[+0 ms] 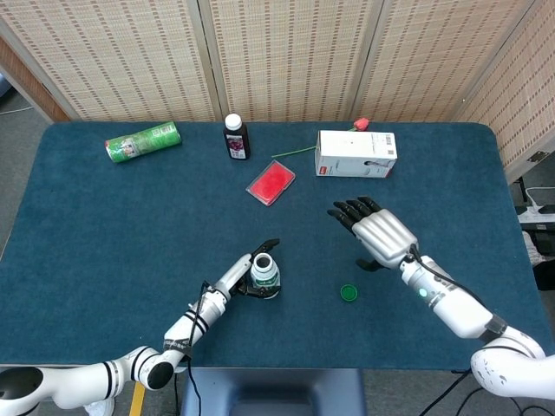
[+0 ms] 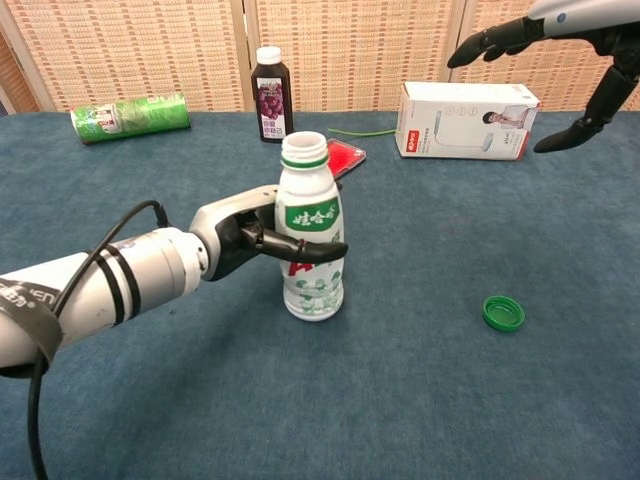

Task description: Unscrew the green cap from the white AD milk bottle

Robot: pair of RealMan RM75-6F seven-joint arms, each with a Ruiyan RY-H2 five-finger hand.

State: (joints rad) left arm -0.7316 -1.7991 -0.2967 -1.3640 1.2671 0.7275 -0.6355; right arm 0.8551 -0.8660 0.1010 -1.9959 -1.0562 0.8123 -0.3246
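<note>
The white AD milk bottle (image 2: 311, 235) stands upright on the blue table, its mouth open and a green ring around the neck. From above the same bottle (image 1: 264, 274) shows near the table's front middle. My left hand (image 2: 245, 237) grips it from its left side, dark fingers wrapped across the label. The green cap (image 2: 503, 313) lies flat on the table to the right of the bottle, apart from both hands; in the head view the cap (image 1: 349, 293) sits just below my right hand (image 1: 379, 234). That hand hovers above the table with fingers spread and holds nothing.
Along the back lie a green can (image 1: 143, 141) on its side, a dark juice bottle (image 1: 235, 137) standing, a red pack (image 1: 270, 183) and a white box (image 1: 356, 154) with a red flower (image 1: 361, 124) behind it.
</note>
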